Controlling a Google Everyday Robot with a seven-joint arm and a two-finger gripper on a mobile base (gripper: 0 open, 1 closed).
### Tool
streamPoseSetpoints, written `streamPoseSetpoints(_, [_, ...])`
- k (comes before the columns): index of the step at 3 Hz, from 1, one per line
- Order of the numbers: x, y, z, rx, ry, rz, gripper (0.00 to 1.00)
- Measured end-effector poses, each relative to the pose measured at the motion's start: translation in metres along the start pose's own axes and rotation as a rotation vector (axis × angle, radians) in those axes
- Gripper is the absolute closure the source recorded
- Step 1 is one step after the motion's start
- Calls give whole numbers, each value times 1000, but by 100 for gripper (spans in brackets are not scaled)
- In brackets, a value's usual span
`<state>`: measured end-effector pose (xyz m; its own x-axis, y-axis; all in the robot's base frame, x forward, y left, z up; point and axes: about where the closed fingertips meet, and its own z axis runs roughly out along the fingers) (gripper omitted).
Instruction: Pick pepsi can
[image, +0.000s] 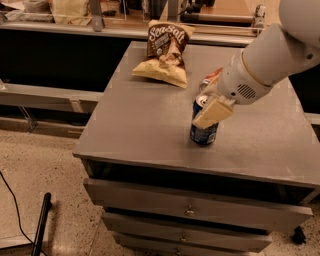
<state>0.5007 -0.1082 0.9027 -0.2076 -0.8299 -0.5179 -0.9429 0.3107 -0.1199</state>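
Well, from my end the pepsi can (202, 135) stood upright on the grey desk (145, 125), its silver top showing just beside the claw (210, 118) and its dark blue lower half in plain view. The claw sat right at the can, with its tan part laid slantwise across the can's upper front. I could not tell whether the claw was closed on the can or only resting against it, since the far side was hidden. The white arm (272, 52) reached down to the can from above and to the right of it.

Just behind the can, mostly covered by the arm, I saw what looked like an orange-red can (212, 76); I could not make out how it was lying. Farther behind the can and to its left, a bag of Sea Salt chips (165, 52) lay on the desk, well apart from it. Below the can, the desk's drawers (190, 207) faced me. Down on the speckled floor, far left of the can, lay a black cable (14, 210) and a dark pole (41, 225).
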Motion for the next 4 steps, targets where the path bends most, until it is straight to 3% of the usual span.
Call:
streamPoseSetpoints(1, [-6, 0, -8, -1, -12, 0, 85])
streamPoseSetpoints(2, [-16, -2, -32, 26, -44, -8, 100])
streamPoseSetpoints(3, [-24, -6, -69, 74, -99, -12, 100])
streamPoseSetpoints(4, [-24, -6, -70, 74, -100, -12, 100])
